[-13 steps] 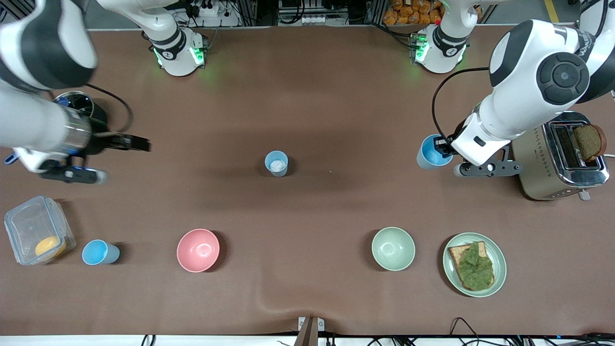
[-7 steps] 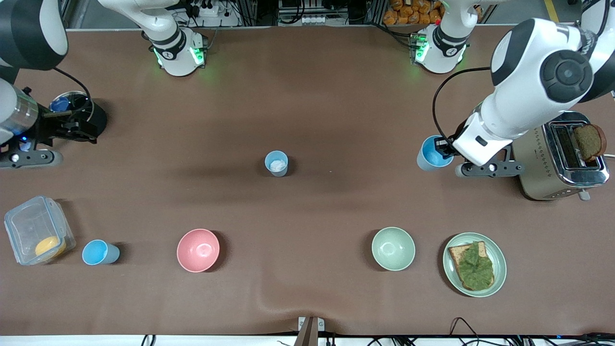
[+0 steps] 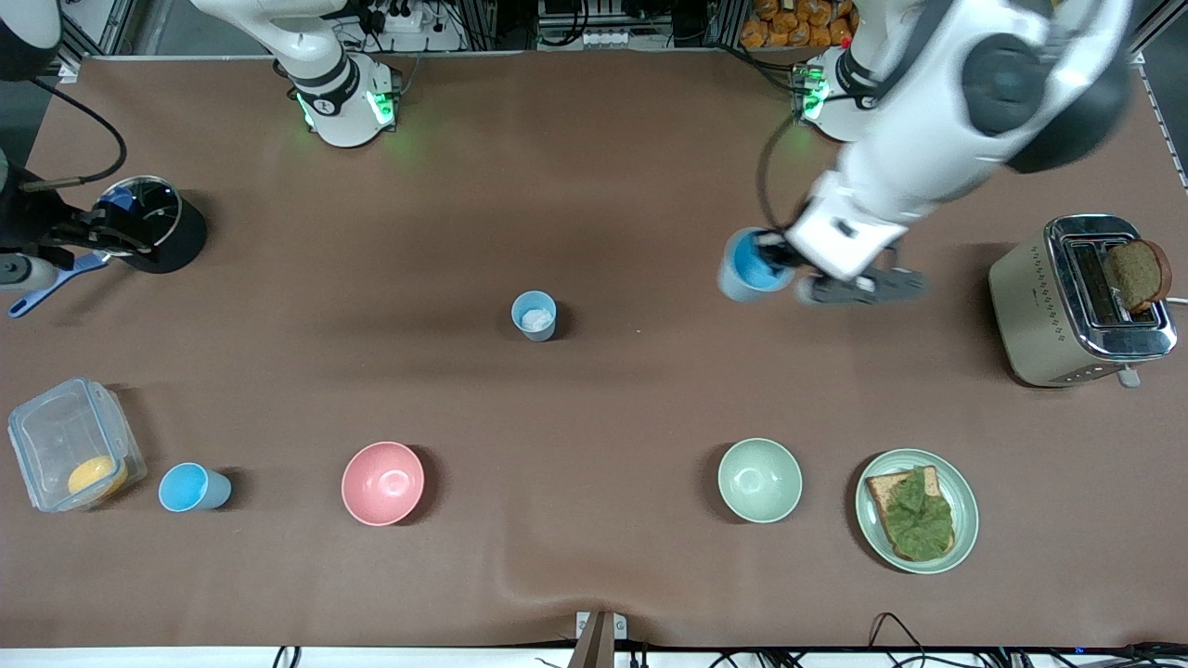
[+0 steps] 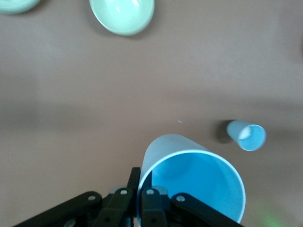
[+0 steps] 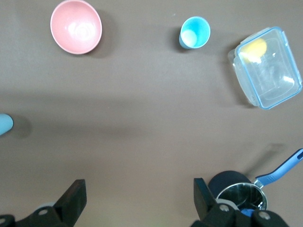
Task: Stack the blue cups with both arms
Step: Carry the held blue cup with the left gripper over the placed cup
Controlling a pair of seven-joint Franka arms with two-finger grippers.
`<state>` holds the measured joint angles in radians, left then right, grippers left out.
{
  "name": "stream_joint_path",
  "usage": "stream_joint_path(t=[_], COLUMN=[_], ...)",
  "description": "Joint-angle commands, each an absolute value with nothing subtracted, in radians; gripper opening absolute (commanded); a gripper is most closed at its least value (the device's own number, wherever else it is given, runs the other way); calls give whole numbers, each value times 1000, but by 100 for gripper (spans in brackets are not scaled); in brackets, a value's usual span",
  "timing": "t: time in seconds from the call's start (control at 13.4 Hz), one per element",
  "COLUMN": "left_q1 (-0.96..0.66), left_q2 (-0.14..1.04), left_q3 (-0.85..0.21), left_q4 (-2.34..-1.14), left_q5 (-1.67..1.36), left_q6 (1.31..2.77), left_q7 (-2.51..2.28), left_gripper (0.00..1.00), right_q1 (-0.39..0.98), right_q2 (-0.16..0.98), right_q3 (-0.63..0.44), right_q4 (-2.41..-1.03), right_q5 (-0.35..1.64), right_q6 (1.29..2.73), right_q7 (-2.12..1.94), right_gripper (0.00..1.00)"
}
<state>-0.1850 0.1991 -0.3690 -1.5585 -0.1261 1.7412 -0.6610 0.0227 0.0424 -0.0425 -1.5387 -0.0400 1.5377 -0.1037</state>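
Left gripper (image 3: 778, 263): fingers pinched on the rim of a bright blue cup (image 3: 745, 265), one inside and one outside the wall, held in the air over bare table (image 3: 594, 186) between the paler blue cup (image 3: 535, 315) and the toaster (image 3: 1081, 301). Right gripper (image 5: 137, 201): fingers spread wide and holding nothing, over bare table beside the black pot (image 3: 153, 224). A third blue cup (image 3: 192, 487) stands between the clear lidded box (image 3: 70, 443) and the pink bowl (image 3: 382, 482).
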Motion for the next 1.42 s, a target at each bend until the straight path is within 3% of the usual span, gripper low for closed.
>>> stream_joint_path(t=[0.0, 0.37, 0.67, 1.04, 1.34], left_q1=[-322, -471, -563, -797, -810], left_q2=[320, 455, 557, 693, 712], left_q3=[-362, -353, -342, -146, -132], left_q4=[-1436, -1407, -1399, -1364, -1365], left_q5=[-132, -92, -52, -17, -14], left_q6=[1776, 1989, 2075, 2184, 2203], left_q7=[-880, -1135, -1212, -1328, -1330], left_gripper=[0, 0, 0, 0, 0], right_q1=[6, 5, 8, 21, 21], right_q2=[2, 2, 3, 5, 6], right_q3=[-67, -89, -83, -80, -54], right_q4=[-1578, -1580, -1577, -1575, -1575], right_q5=[-5, 35, 23, 17, -6], right_q6=[1578, 1574, 1568, 1559, 1559], right_q7=[-109, -126, -127, -158, -149], right_gripper=[100, 100, 100, 100, 100])
